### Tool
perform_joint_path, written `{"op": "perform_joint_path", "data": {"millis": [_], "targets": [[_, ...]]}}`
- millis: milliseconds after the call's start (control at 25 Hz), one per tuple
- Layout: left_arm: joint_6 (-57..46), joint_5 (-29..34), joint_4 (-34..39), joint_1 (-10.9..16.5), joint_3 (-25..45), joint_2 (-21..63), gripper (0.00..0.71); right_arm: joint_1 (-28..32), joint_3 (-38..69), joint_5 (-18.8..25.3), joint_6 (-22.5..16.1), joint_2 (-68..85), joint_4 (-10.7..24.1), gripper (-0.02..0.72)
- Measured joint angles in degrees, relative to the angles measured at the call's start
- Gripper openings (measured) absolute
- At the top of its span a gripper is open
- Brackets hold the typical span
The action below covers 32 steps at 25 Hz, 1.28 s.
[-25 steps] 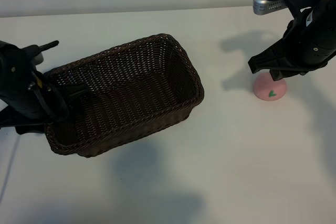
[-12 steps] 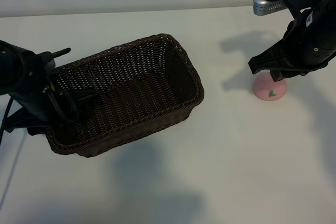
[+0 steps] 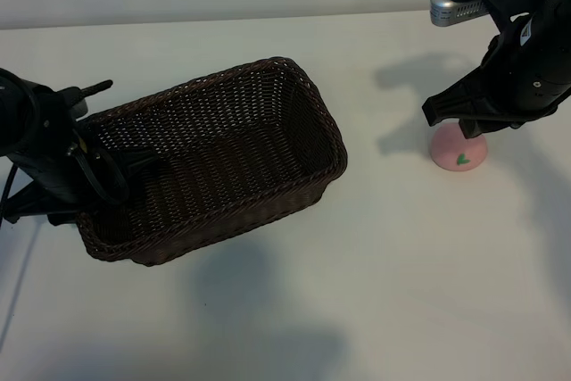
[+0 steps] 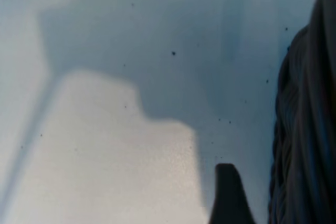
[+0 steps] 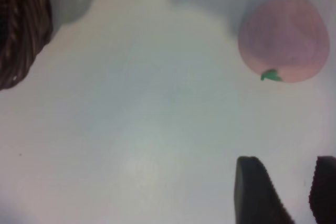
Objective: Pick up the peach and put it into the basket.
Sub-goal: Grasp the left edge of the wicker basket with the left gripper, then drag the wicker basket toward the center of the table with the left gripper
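While both arms hang over the white table (image 3: 294,310), we note:
Peach: the peach (image 3: 459,150) sits on the table at the right, well apart from the basket (image 3: 214,160) and outside it.
Right gripper: the right gripper (image 5: 283,190) hovers well above the table, near the peach but not right over it; its fingers stand apart, pinching nothing.
Left gripper: the left gripper (image 3: 94,167) is at the basket's left end, one finger (image 4: 227,195) outside the wicker wall; we cannot tell whether it grips.
Basket: nothing lies inside it.

Dark-brown woven basket (image 3: 214,162), pale-pink peach (image 3: 460,151) with green leaf mark, white table (image 3: 401,265), black pincers.
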<state>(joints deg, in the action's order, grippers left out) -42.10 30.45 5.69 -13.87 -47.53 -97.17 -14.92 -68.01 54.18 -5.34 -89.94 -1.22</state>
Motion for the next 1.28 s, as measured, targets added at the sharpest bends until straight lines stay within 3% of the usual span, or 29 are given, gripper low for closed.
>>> {"op": "perform_joint_path", "data": {"millis": [240, 600, 840, 1280], "targets": [[1.2, -0.3, -0.1, 0.0, 0.0, -0.6, 0.284, 0.0, 0.0, 0.0, 0.0, 0.0, 0.0, 0.296], [3.6, -1.2, -1.7, 0.0, 0.0, 0.0, 0.275, 0.0, 0.0, 0.0, 0.0, 0.0, 0.0, 0.296], [10.5, -2.8, -8.6, 0.0, 0.0, 4.6, 0.16, 0.0, 0.0, 0.0, 0.0, 0.0, 0.0, 0.296], [12.7, -3.8, -11.6, 0.0, 0.6, 11.9, 0.158, 0.0, 0.0, 0.1, 0.0, 0.0, 0.0, 0.297]]}}
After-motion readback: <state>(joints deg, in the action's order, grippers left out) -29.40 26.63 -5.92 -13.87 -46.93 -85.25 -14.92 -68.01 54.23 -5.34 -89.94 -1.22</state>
